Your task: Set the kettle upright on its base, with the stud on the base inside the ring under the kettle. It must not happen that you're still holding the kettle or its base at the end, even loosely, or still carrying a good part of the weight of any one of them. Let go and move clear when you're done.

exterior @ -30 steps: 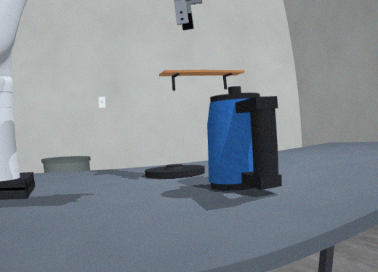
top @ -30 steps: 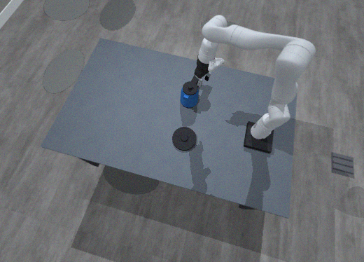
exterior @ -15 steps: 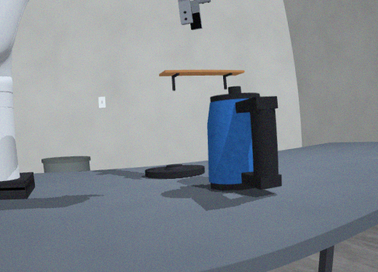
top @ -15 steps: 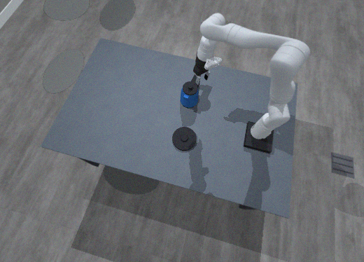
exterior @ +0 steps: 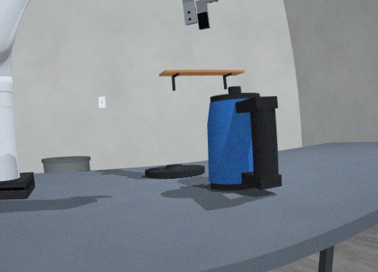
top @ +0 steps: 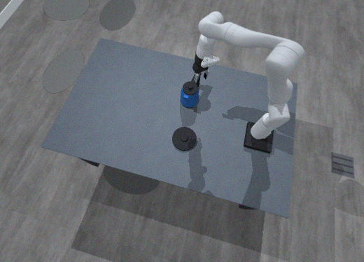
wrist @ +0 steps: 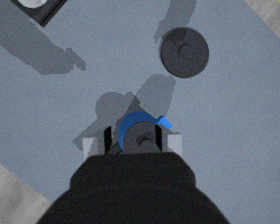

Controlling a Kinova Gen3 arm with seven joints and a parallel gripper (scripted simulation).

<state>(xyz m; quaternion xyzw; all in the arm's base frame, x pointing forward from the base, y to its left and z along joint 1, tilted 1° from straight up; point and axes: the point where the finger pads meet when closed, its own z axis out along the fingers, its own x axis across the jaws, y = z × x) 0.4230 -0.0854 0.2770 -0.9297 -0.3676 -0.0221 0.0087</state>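
Observation:
The blue kettle [top: 189, 101] [exterior: 227, 144] [wrist: 129, 123] stands upright on the table with its black lid and knob on top. Its black handle [exterior: 265, 144] stands upright on the side away from the base. A small blue spout [wrist: 164, 122] shows in the wrist view. The round black base [top: 178, 143] [exterior: 174, 173] [wrist: 174, 64] lies flat on the table, apart from the kettle, with a low stud [top: 184, 139] [wrist: 187, 50] at its middle. The ring under the kettle is hidden. My gripper [top: 201, 76] [exterior: 198, 26] [wrist: 133, 134] is open and empty, high above the kettle.
The arm's black mounting plate [top: 248, 142] [exterior: 27, 184] stands on the table, on the far side of the base from the kettle in the exterior view. A wooden shelf [exterior: 201, 73] is on the wall behind. A grey bin [exterior: 66, 166] shows beyond the table.

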